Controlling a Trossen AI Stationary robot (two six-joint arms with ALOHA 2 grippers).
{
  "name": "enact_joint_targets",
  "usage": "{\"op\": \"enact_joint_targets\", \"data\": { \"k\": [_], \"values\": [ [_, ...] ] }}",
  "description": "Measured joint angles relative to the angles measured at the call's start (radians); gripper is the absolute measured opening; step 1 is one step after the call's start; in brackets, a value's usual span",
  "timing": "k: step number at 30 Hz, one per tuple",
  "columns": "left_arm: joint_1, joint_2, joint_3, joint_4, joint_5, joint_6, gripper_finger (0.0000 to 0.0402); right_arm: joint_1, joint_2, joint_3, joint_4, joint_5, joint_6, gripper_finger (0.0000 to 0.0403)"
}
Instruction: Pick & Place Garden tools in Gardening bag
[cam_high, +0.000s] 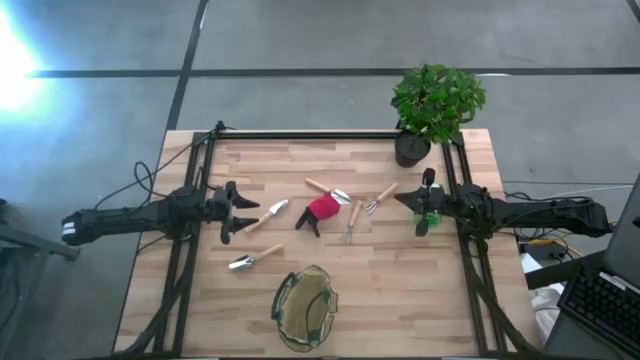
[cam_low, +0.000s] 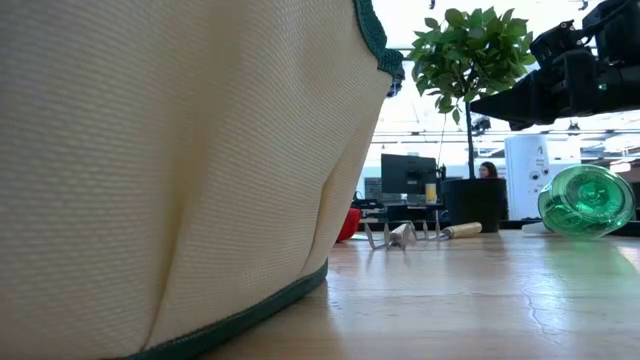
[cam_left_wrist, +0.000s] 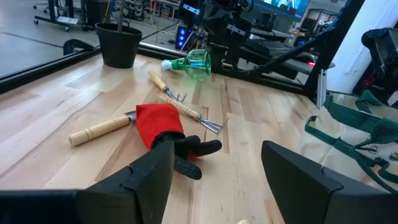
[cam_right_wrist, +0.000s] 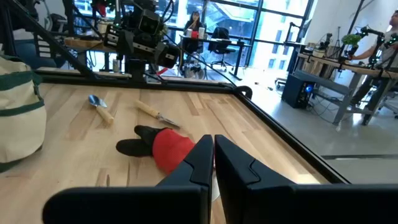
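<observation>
The garden tools lie flat mid-table: a trowel (cam_high: 268, 217) just in front of my left gripper, a second trowel (cam_high: 245, 262), a third (cam_high: 325, 188), two small forks (cam_high: 380, 198) (cam_high: 352, 220), and a red-and-black glove (cam_high: 320, 210) (cam_left_wrist: 165, 127). The cream gardening bag (cam_high: 305, 305) stands by the near edge and fills the left of the low view (cam_low: 180, 170). My left gripper (cam_high: 243, 212) (cam_left_wrist: 214, 180) is open and empty, pointing at the glove. My right gripper (cam_high: 405, 199) (cam_right_wrist: 214, 162) is shut and empty, right of the forks.
A potted green plant (cam_high: 435, 100) in a black pot (cam_left_wrist: 118, 43) stands at the far right corner. A green bottle (cam_high: 428, 222) (cam_low: 585, 200) lies on its side beside my right arm. A black frame runs along the table's edges (cam_high: 300, 134).
</observation>
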Motion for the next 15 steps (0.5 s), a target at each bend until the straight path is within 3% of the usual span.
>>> {"op": "enact_joint_targets", "data": {
  "k": [15],
  "values": [
    [0.000, 0.002, 0.000, 0.001, 0.000, -0.030, 0.0245, 0.000, 0.000, 0.000, 0.016, 0.000, -0.047, 0.0008]
  ]
}}
